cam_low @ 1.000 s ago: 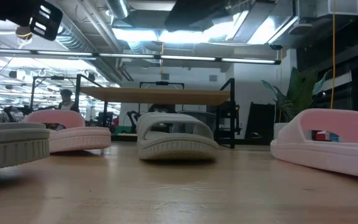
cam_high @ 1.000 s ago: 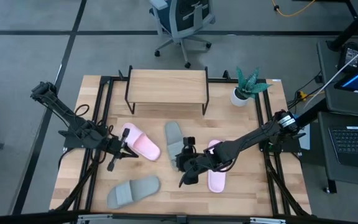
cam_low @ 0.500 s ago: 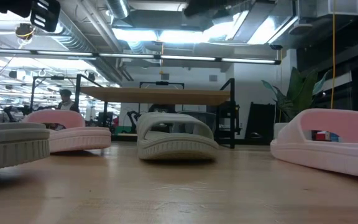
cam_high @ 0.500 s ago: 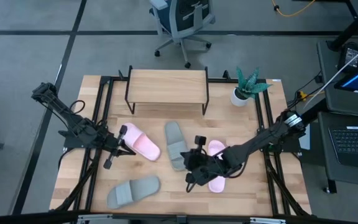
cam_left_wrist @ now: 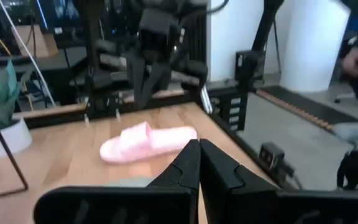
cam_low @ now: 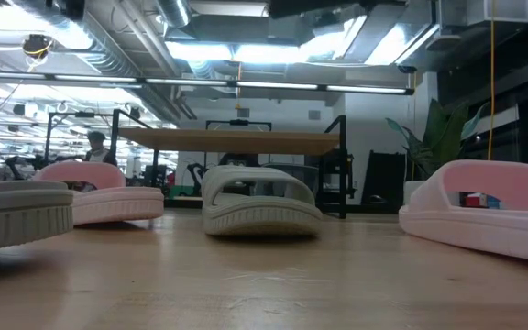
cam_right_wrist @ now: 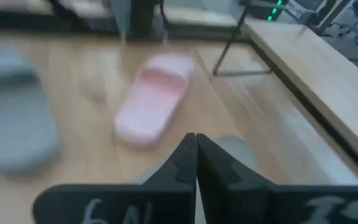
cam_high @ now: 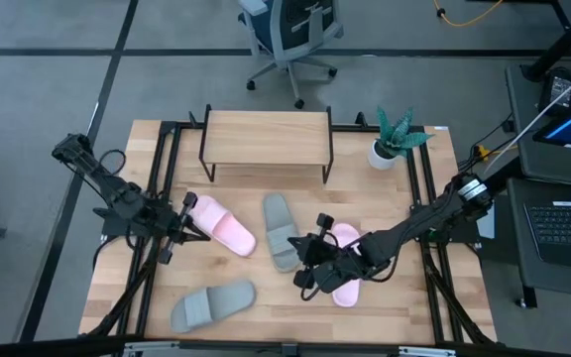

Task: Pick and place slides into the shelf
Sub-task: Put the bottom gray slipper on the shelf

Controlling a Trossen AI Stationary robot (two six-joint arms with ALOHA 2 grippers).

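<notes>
Four slides lie on their soles on the table: a pink slide [cam_high: 222, 227] at the left, a grey-green slide [cam_high: 281, 231] in the middle, a second pink slide [cam_high: 344, 270] at the right and a second grey-green slide [cam_high: 213, 303] near the front edge. The shelf [cam_high: 266, 136] stands at the far side with nothing on top. My left gripper [cam_left_wrist: 199, 157] is shut and hangs left of the left pink slide, clear of it. My right gripper [cam_right_wrist: 196, 151] is shut above the table, between the middle grey-green slide and the right pink slide, holding nothing.
A potted plant [cam_high: 393, 139] stands at the far right corner beside the shelf. Black frame rails [cam_high: 157, 188] run along the table's left and right sides. An office chair [cam_high: 290, 35] is on the floor beyond the table. Bare wood shows between shelf and slides.
My left gripper has risen and drawn back toward the table's left edge, leaving the top of the low view. My right gripper has shifted a little toward the right pink slide and rolled at the wrist. The slides have stayed in place.
</notes>
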